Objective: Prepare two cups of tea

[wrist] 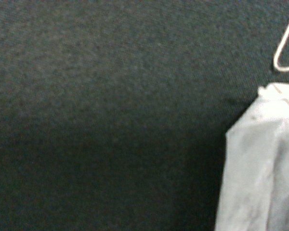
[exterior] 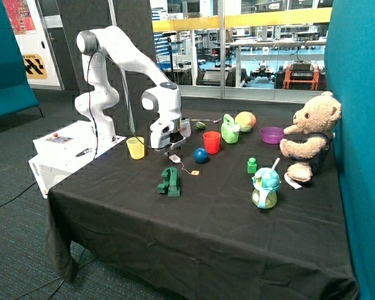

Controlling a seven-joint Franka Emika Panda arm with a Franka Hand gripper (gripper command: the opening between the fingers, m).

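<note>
A yellow cup (exterior: 136, 147) and a red cup (exterior: 211, 142) stand upright on the black tablecloth, well apart. Between them lies a white tea bag (exterior: 174, 160). Its thin string runs toward the table's front to an orange tag (exterior: 195, 172). My gripper (exterior: 171, 152) hangs straight down right over the tea bag, close to the cloth. The wrist view shows the tea bag (wrist: 260, 168) very near at the picture's edge, with a loop of string (wrist: 284, 53) beside it. No second tea bag shows.
A green block figure (exterior: 169, 182) stands in front of the tea bag and a blue ball (exterior: 201, 155) lies beside the red cup. Behind are a light-green watering can (exterior: 229, 129), a purple bowl (exterior: 272, 134) and a teddy bear (exterior: 309, 134). A small toy (exterior: 265, 187) stands nearer the front.
</note>
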